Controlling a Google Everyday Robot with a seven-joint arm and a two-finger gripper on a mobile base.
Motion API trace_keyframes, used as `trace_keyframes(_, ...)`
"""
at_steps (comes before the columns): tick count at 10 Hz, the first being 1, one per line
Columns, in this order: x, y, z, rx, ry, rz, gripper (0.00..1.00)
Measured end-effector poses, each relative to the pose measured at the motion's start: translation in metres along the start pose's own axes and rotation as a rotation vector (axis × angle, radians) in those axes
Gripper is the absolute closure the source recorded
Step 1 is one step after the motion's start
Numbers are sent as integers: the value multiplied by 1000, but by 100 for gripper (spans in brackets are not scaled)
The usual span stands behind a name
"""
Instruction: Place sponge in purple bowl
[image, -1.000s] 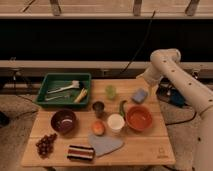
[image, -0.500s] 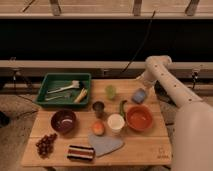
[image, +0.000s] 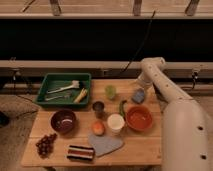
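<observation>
Hanging right over the sponge (image: 138, 96), the pincer (image: 141, 86) sits at the end of the white arm (image: 165, 92) in the camera view, just behind the orange bowl (image: 139, 119). The pincer is wide open, but I cannot tell if it is touching the sponge. The sponge lies flat on the counter (image: 145, 147), just behind the orange bowl, near its back rim. The purple bowl (image: 63, 121) is well apart from the orange bowl, off to the left in the picture. A white cup (image: 115, 123) and a small orange fruit (image: 98, 128) stand in between. The purple bowl looks empty.

I think the step now is to grab the sponge. To do it well, the pincer should come straight down with the sponge in the middle and squeeze softly. A sponge is squishy and can slip out if it is pinched at its edge. Next it should lift the sponge high before going sideways. The way from the orange bowl goes over the white cup and close to a dark can (image: 98, 106), and a low sponge could knock them over. The orange bowl is the wrong bowl, so the pincer should not let go near it. It should let go only when the sponge is low over the middle of the purple bowl.

No words, names or labels can be read on anything. The striped block (image: 80, 152), far to the front and left of the orange bowl, shows stripes but no letters.
</observation>
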Motion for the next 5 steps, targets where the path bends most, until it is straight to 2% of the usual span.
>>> trace_keyframes(2,-2,3,8,-39,-4,-16,24)
trace_keyframes(4,-3,5,12,-65,-8,-31,46)
trace_keyframes(5,-5,4,13,-69,-10,-37,53)
